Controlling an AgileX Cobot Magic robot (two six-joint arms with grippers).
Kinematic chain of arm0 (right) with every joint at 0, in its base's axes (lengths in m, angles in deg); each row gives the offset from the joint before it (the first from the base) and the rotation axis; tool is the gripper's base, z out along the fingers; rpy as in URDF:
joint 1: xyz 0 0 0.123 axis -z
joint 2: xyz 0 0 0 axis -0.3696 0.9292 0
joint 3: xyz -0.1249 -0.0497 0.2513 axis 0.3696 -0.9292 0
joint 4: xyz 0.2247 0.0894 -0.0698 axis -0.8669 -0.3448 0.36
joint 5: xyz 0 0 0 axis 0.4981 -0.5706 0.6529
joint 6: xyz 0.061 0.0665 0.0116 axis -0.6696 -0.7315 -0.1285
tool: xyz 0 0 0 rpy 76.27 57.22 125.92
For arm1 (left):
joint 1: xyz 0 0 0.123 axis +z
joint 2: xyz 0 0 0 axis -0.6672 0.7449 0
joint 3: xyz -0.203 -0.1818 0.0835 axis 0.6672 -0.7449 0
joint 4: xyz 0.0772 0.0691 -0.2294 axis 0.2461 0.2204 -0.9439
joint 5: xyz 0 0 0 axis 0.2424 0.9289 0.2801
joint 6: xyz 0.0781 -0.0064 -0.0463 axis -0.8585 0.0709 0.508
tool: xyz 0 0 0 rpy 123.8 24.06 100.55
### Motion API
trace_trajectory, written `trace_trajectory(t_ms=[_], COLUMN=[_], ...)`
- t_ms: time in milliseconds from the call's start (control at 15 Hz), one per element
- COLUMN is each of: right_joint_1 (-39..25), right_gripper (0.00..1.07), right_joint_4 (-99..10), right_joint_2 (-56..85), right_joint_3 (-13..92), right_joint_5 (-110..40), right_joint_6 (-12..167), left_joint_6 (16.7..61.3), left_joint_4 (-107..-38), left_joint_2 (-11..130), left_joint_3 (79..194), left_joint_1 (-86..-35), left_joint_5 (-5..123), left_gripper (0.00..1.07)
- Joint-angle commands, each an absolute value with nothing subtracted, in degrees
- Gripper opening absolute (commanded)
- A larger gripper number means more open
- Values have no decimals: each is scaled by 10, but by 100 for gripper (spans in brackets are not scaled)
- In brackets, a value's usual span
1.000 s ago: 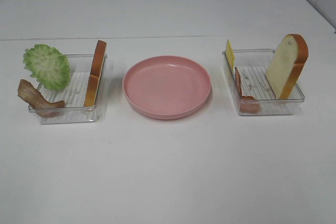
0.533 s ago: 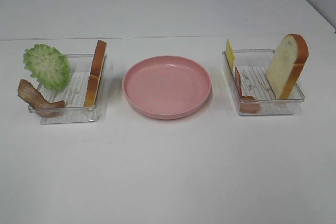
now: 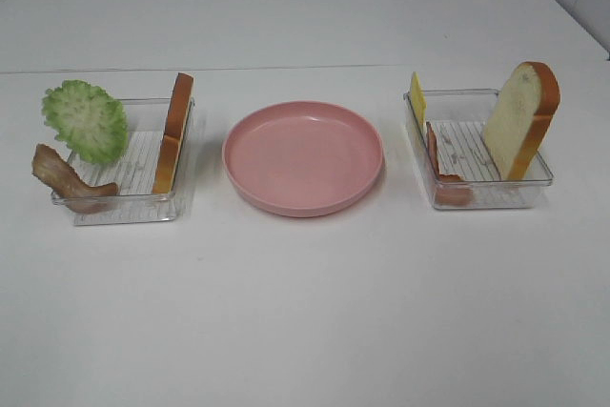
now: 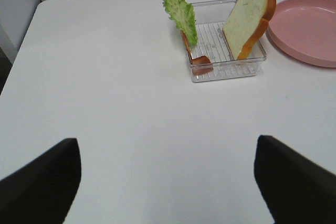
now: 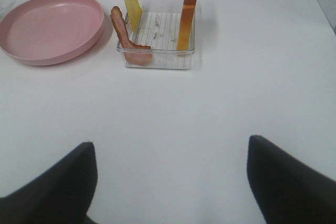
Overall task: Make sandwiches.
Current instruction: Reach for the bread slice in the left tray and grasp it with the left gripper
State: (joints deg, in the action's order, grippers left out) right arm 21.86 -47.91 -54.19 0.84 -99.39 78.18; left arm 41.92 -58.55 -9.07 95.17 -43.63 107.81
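Note:
No stacked sandwich shows; its parts stand in two clear trays. The left tray (image 3: 133, 199) holds a bread slice (image 3: 172, 131) on edge, a green lettuce leaf (image 3: 86, 120) and a bacon strip (image 3: 65, 178). The right tray (image 3: 481, 193) holds a bread slice (image 3: 519, 119), a yellow cheese slice (image 3: 417, 97) and a bacon strip (image 3: 440, 167). My left gripper (image 4: 168, 182) stands open over bare table, well short of the left tray (image 4: 226, 69). My right gripper (image 5: 170, 182) is open too, short of the right tray (image 5: 157, 59). Neither arm shows in the exterior view.
An empty round pink plate (image 3: 303, 156) sits between the two trays. The white table (image 3: 305, 312) stretches wide in front of them, and its left edge (image 4: 23, 40) shows in the left wrist view.

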Motion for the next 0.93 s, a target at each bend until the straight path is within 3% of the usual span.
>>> trace_trajectory(t_ms=[67, 533, 600, 933], right_joint_1=[222, 222, 222, 222], right_gripper=[76, 76, 76, 76], right_joint_4=[-481, -481, -481, -481], right_joint_2=[-551, -551, -551, -551], right_joint_3=[8, 8, 8, 8], right_joint_5=[-988, -988, -988, -988], right_joint_6=[786, 786, 786, 786], left_joint_6=[424, 418, 418, 387], left_joint_4=[-609, -633, -641, -707], left_joint_2=[-47, 242, 357, 550], left_joint_3=[972, 1049, 1098, 1253], left_joint_1=[-436, -436, -436, -438], left_joint_5=[1032, 949, 950, 1005], left_gripper=[85, 83, 83, 80])
